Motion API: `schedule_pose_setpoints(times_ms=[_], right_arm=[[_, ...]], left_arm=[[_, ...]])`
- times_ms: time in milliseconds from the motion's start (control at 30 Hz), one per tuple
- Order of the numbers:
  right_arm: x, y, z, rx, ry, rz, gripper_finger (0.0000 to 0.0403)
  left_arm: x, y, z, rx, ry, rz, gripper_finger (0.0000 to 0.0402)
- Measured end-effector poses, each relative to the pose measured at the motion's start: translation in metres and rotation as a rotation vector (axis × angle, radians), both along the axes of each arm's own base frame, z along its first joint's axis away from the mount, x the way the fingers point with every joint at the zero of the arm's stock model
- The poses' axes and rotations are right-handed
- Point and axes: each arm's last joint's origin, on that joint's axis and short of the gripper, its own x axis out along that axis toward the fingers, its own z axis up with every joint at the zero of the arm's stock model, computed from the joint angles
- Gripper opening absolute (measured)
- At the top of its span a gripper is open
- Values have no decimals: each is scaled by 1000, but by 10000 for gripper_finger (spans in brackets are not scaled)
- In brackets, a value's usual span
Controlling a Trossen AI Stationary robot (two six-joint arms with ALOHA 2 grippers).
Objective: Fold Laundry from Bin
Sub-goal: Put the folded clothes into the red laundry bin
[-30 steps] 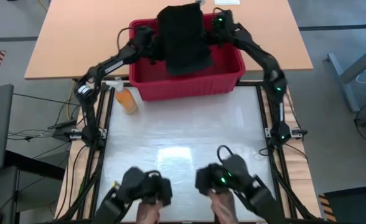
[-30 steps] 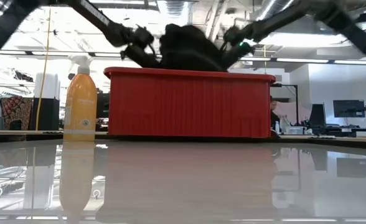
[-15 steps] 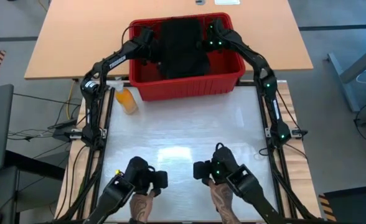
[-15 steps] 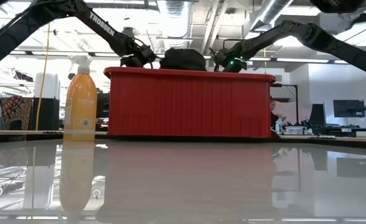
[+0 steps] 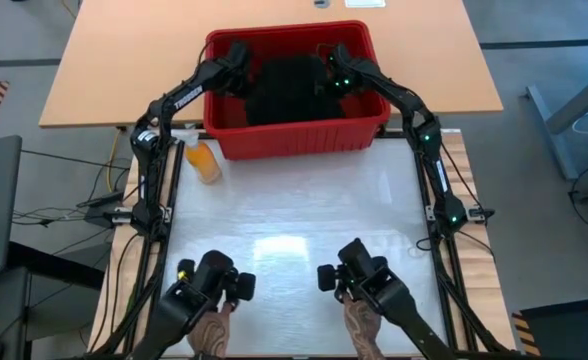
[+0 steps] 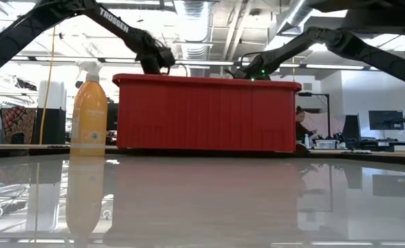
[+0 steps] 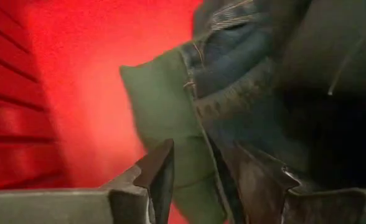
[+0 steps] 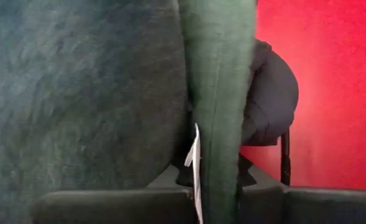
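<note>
The red bin [image 5: 304, 135] stands at the table's far edge and holds a pile of dark laundry [image 5: 289, 85]. Both grippers reach down into it. My left gripper [image 5: 236, 75] is at the pile's left side and my right gripper [image 5: 326, 78] at its right side, and only the right one is shut on cloth; the left is part open. The left wrist view shows a green fold and blue denim [image 7: 233, 56] against the bin's red wall. The right wrist view shows a green strip with a white label [image 8: 194, 155] beside dark cloth [image 8: 77, 93]. In the low view the bin's wall [image 6: 202, 114] hides the laundry. My left gripper has a green cloth fold [image 7: 192, 177] and a denim edge [image 7: 223, 165] between its two fingers [image 7: 161, 168]. The cloth lies in the bin against the pile. I cannot tell how many layers it holds. My right gripper has a narrow green strip of cloth [image 8: 217, 162] running between its fingers, with the white label beside it. The gripper body hides the place of contact. The rest of the cloth lies on the pile in the bin.
An orange spray bottle [image 5: 202, 160] stands left of the bin, also in the low view [image 6: 89, 110]. The white work surface [image 5: 294, 210] lies in front of the bin. A person's hands hold two control arms [image 5: 214, 285] [image 5: 359, 280] at the near edge.
Both grippers have gone down from above the bin to inside it, carrying the dark garment. The garment had been lifted clear above the rim and now lies on the pile below rim level.
</note>
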Motion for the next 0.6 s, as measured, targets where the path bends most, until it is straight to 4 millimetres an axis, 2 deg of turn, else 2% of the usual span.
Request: schedule_pose_setpoints(times_ms=[200,267,367,467,600], right_arm=[[-9,-4,1,6,27,-17,49],[-10,-4,1,5,33,-19,50],[-10,-4,2,-1,30,-20,52],[-11,-5,2,-5,27,-23,52],[-13,-7,6,-12,21,-26,53]], left_arm=[[-6,-3,54,187,180,8,133],[-11,-6,73,267,288,60,127],[-8,-14,93,345,419,80,119],[-4,-20,114,383,320,9,114],[11,-27,128,412,48,-231,108]])
